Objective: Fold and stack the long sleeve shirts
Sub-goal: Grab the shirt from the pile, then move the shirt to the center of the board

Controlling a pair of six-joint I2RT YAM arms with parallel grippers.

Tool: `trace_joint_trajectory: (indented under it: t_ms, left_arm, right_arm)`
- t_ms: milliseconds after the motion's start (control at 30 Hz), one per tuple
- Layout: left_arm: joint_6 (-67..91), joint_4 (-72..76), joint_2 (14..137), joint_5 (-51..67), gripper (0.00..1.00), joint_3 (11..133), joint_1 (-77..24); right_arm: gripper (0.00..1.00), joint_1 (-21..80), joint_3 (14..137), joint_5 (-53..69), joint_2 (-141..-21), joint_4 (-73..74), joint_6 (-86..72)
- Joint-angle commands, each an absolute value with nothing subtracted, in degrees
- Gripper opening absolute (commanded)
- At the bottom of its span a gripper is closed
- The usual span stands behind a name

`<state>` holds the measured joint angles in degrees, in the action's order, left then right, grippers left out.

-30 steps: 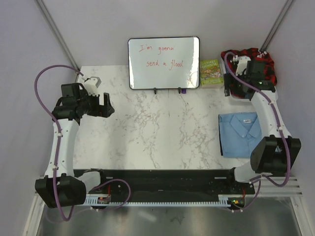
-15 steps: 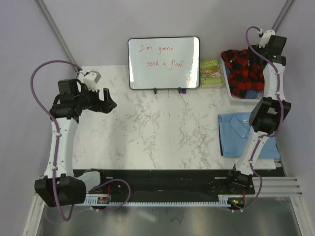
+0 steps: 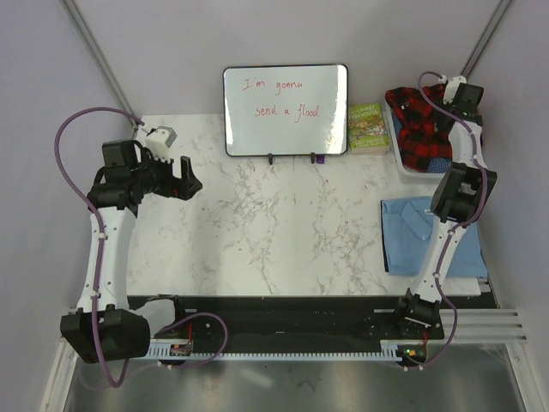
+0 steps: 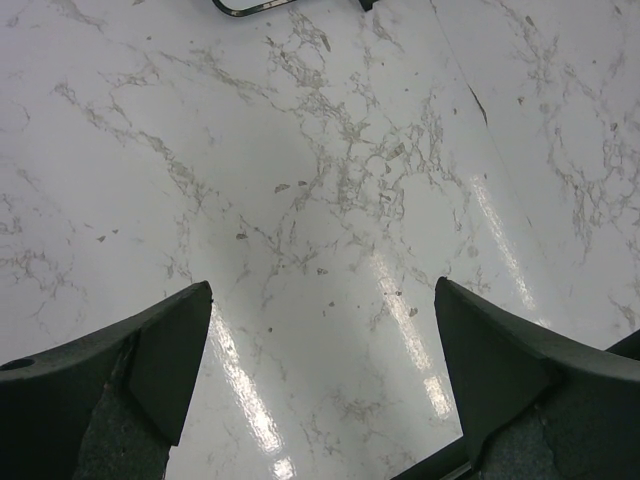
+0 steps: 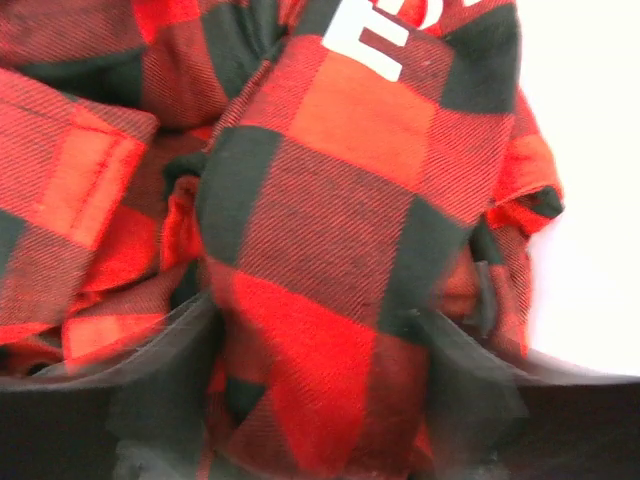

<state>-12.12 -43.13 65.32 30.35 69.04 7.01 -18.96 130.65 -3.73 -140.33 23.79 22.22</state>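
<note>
The left arm (image 3: 107, 232) is bent at the elbow, and the left gripper (image 4: 322, 290) angles downward with its jaws spread wide. The right arm (image 3: 446, 249) stretches far back, with the right gripper (image 5: 325, 320) pointing down, jaws apart and blurred, grip unclear.

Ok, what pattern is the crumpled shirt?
Flannel shirt: red-and-black checks; right wrist view shows it best.

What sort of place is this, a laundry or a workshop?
Probably a robot test booth, not a laundry: a left arm and right arm bolted at the near edge of a marble-look table, plain walls close around, a handwritten whiteboard at the back.
</note>
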Motion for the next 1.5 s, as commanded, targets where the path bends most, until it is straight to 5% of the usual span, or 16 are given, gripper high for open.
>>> trace_joint_trajectory:
  t_ms: [0, 100, 133, 633, 1133, 1300, 1400, 1467]
  left_arm:
    - [-14.33, -42.01, 64.25, 30.67, 0.99, 70.75, 7.03]
    - [-14.06, -42.27, 64.16, 31.03, 0.99, 71.45, 7.03]
    - [-13.89, -42.28, 63.81, 31.29, 0.99, 71.80, 7.03]
    - [-6.52, -40.96, 61.00, 28.04, 0.99, 72.60, 7.03]
    - [4.48, -38.94, 55.55, 24.08, 0.99, 72.77, 7.29]
    - [2.13, -41.04, 53.70, 25.91, 0.99, 74.61, 7.65]
    - [-2.08, -44.37, 53.79, 28.03, 0.99, 74.53, 7.56]
    - [-4.82, -46.66, 53.70, 29.35, 0.99, 73.75, 7.56]
  right_arm:
    - [0.47, -19.60, 132.10, -2.91, -139.75, 20.66, 23.55]
    - [0.02, -19.60, 133.15, -1.06, -136.42, 20.65, 22.07]
    - [0.00, -19.60, 133.24, -0.27, -135.10, 20.74, 21.28]
    - [0.00, -15.56, 134.03, 31.80, -100.57, 9.59, -8.33]
    - [0.00, 17.30, 138.26, 25.05, -94.22, -1.50, -18.11]
    - [0.00, 24.78, 120.23, 26.01, -88.96, 2.29, -20.29]
    - [0.23, 24.70, 99.95, 25.93, -77.66, 4.12, -19.70]
    - [0.78, 24.26, 84.21, 24.10, -72.36, 8.75, -17.42]
